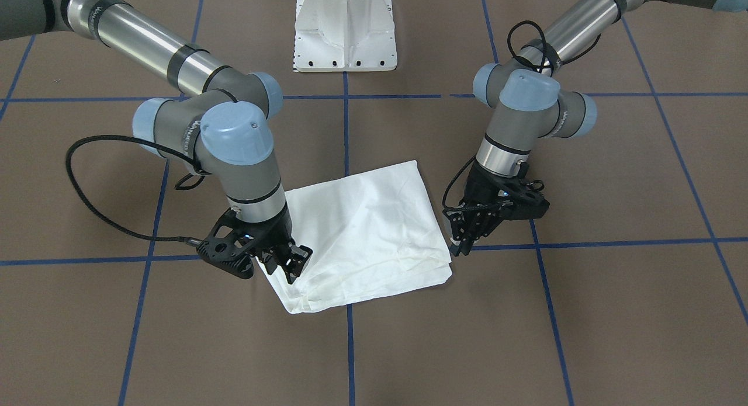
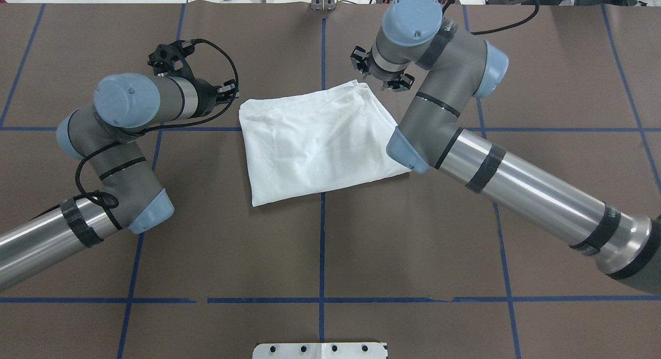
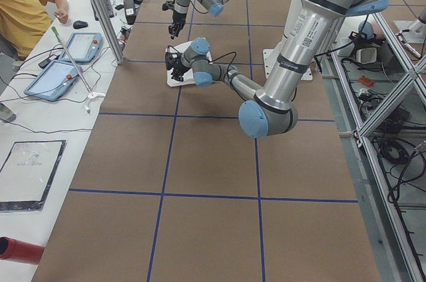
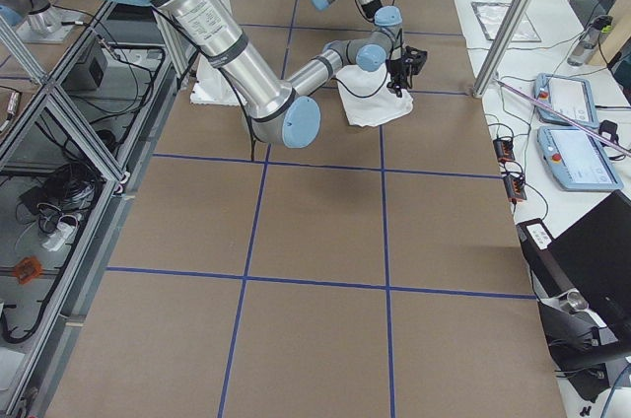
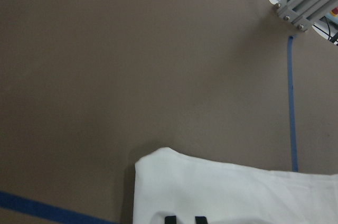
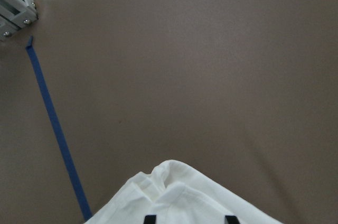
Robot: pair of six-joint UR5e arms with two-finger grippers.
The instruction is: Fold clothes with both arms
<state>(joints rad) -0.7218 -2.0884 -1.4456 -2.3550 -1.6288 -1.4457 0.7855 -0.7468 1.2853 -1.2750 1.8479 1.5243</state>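
Observation:
The white shirt (image 1: pixel 368 231) lies folded into a rough rectangle on the brown table (image 2: pixel 320 235); no print or collar shows. My left gripper (image 1: pixel 461 245) hangs low at one far corner (image 2: pixel 230 93). In the left wrist view its fingertips (image 5: pixel 169 219) stand a narrow gap apart over the shirt's corner (image 5: pixel 237 192), which lies flat. My right gripper (image 1: pixel 289 269) is at the other far corner (image 2: pixel 379 72). Its fingertips (image 6: pixel 150 218) are a modest gap apart above the layered cloth edge (image 6: pixel 185 200). Neither gripper lifts the fabric.
The white pedestal base (image 1: pixel 345 29) stands at the robot's side of the table. Blue tape lines (image 2: pixel 322 245) cross the brown surface. A person in yellow (image 3: pixel 20 9) sits at a side bench with tablets (image 3: pixel 56 76). Metal frame posts (image 4: pixel 503 34) border the table.

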